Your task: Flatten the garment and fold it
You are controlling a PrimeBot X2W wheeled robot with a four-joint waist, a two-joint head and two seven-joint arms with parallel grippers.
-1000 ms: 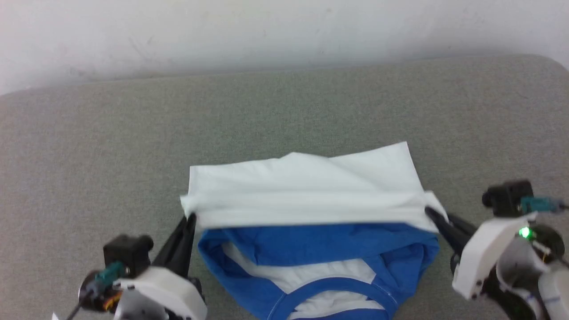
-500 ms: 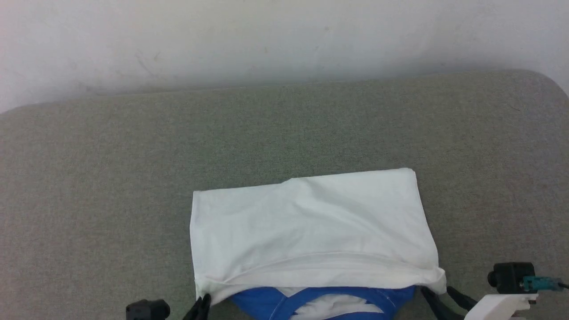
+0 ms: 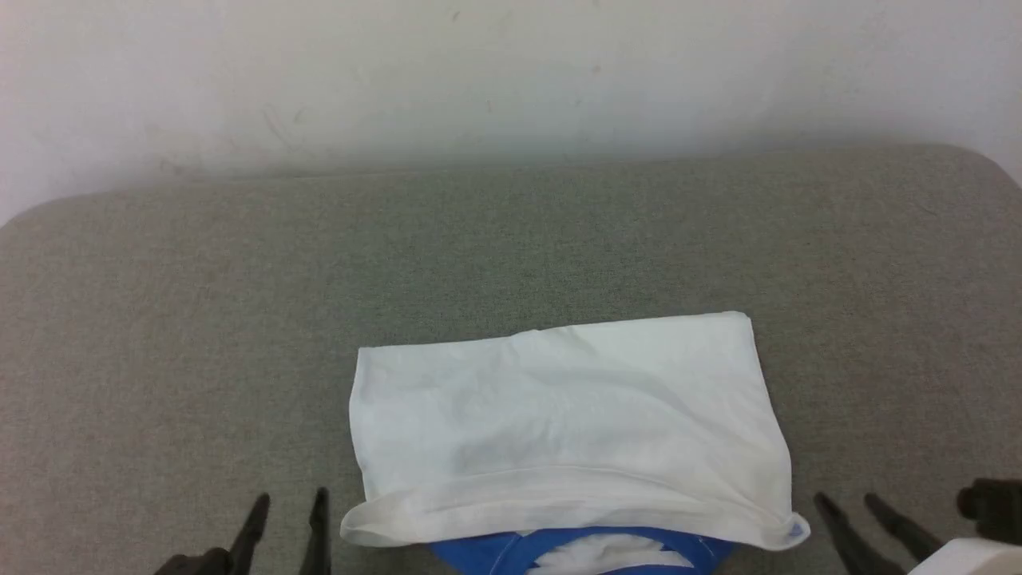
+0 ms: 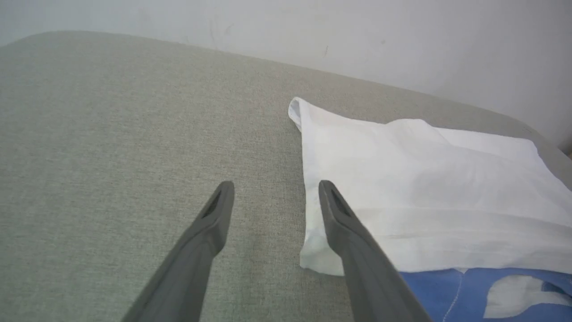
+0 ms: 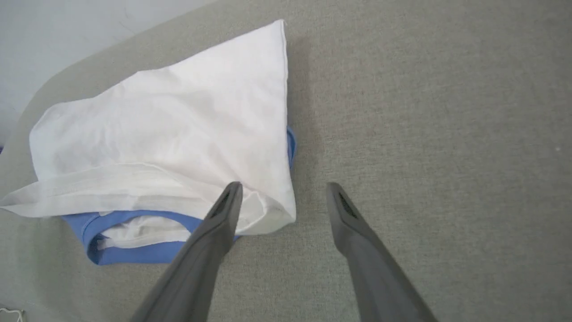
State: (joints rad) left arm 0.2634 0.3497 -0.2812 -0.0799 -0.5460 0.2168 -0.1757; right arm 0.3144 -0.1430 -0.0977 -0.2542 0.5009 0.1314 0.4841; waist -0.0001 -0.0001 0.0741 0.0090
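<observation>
Grey cushion (image 3: 511,239) lies under everything we see. At 7 o'clock, our left gripper (image 3: 289,511) has its jaws wide apart and holds nothing. At 6 o'clock, the garment (image 3: 559,423) lies folded, white on top, blue peeking out below. At 5 o'clock, our right gripper (image 3: 848,511) is wide apart too, holding nothing.

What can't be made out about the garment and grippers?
- Head view: bottom edge cuts off the garment at its blue collar, and the left gripper and right gripper behind their fingers.
- All views: its white fold hides the sleeves' layout.
- Left wrist view: a finger covers its near corner.
</observation>
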